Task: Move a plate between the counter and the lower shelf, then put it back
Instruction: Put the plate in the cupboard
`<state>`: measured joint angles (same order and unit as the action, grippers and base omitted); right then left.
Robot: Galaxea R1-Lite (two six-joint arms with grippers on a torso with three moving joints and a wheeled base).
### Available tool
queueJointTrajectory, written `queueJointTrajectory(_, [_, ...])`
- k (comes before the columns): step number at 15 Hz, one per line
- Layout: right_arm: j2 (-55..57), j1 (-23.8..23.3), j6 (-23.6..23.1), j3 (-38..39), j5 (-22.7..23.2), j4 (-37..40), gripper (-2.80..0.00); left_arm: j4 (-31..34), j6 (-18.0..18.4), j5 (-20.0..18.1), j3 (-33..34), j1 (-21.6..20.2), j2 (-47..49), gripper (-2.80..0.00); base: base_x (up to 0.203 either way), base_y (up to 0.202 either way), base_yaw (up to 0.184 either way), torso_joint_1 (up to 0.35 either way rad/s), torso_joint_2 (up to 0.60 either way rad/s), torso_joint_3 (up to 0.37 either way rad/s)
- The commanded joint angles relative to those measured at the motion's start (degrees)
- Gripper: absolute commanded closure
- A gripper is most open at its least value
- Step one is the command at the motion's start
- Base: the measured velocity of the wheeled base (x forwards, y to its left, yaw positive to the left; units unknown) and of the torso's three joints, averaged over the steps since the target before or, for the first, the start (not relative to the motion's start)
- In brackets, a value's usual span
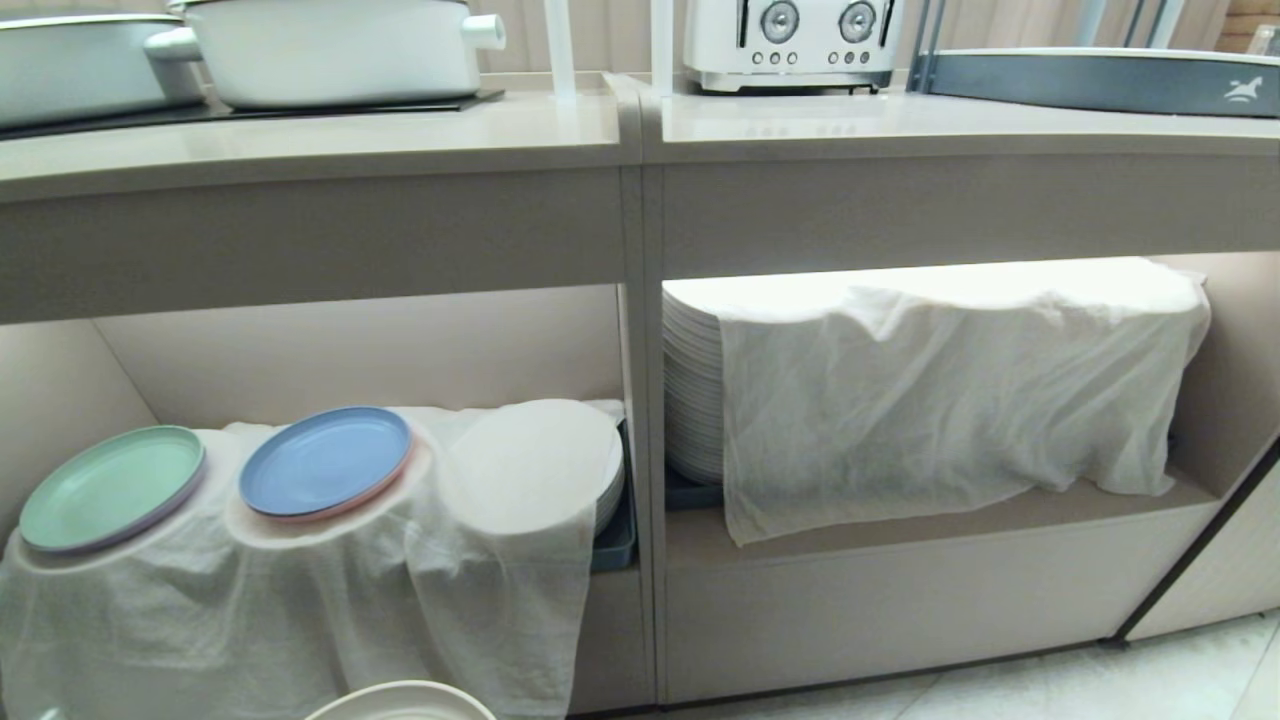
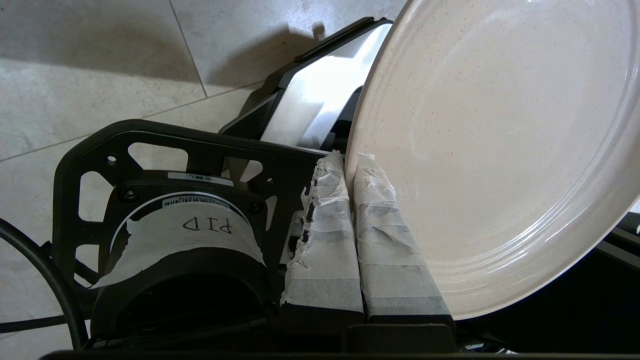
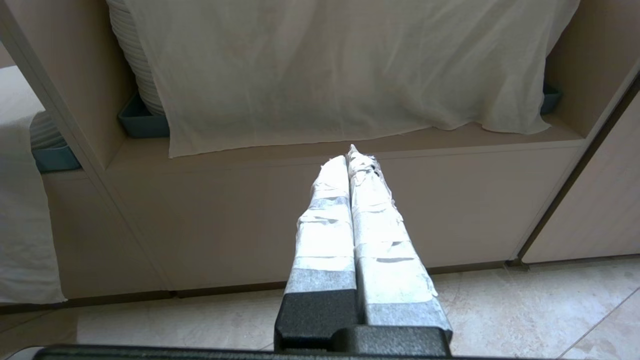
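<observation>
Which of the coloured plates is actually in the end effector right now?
The cream plate, pinched at its rim by the left end effector. The green plate and blue plate lie on the cloth-draped stacks.

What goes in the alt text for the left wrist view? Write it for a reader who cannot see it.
The left gripper, its tape-wrapped fingers shut on the rim of the cream plate, holds it over the pale tiled floor. Part of the robot's black frame shows beneath.

Kitchen: toaster [image 1: 792, 42], pots [image 1: 340, 48], stacked plates [image 1: 692, 385].
</observation>
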<state>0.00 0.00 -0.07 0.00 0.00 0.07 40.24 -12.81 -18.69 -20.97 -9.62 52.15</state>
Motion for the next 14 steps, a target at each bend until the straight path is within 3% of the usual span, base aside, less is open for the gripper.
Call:
queueJointTrajectory(1, [0.0, 0.0, -0.01, 0.0, 0.0, 0.01, 0.0, -0.08, -0.02, -0.12, -0.38, -0.05, 0.23, 0.0, 0.0, 0.0, 0.0, 0.0, 0.0, 0.0])
queueJointTrajectory(14, [0.0, 0.0, -0.01, 0.0, 0.0, 0.0, 0.0, -5.61, -0.19, -0.3, -2.62, -0.05, 6.09, 0.0, 0.0, 0.0, 0.0, 0.0, 0.0, 0.0])
